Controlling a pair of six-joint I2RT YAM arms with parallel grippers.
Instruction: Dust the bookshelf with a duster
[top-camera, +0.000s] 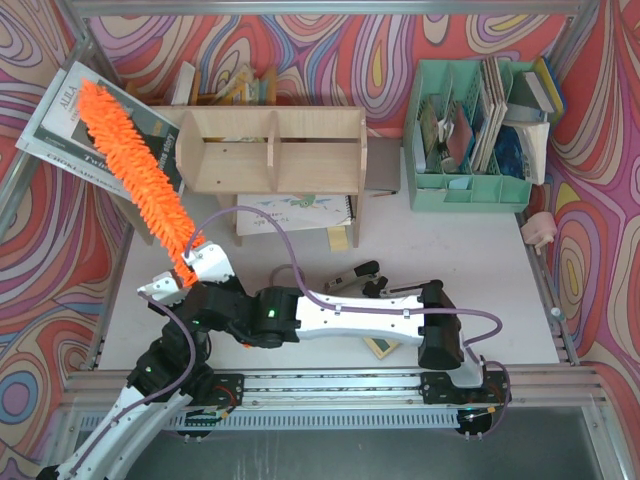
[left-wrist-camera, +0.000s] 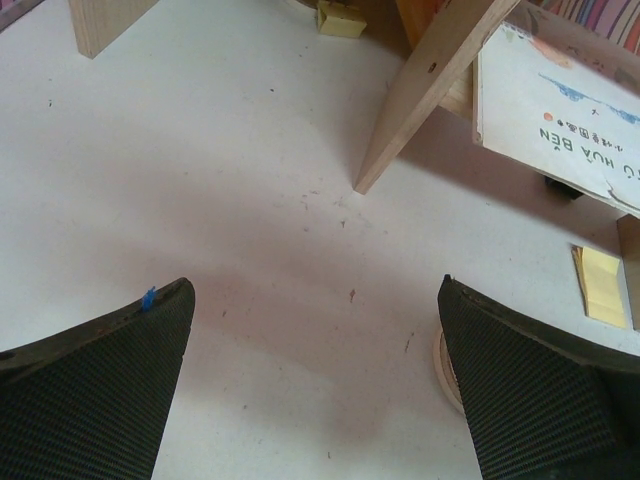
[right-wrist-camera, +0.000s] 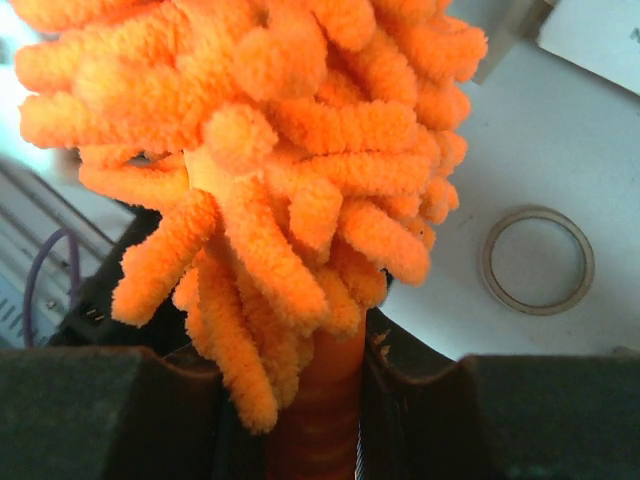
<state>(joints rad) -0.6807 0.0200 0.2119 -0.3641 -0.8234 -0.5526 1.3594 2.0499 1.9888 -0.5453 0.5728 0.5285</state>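
A: While the right gripper clamps the duster by its handle, where's the head?
B: Slanting up just left of the bookshelf; whether it brushes the side panel I can't tell
A: So this is the approach?
B: I'd judge so. Next, the head must swing right onto the bookshelf's top board and sweep along it. The left gripper hangs spread and empty before the bookshelf's foot

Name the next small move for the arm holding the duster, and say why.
Probably swing the duster rightward so its head lands on the bookshelf top. The right fingers are clamped on its handle, but the fluffy head sits left of the shelf, over some books.
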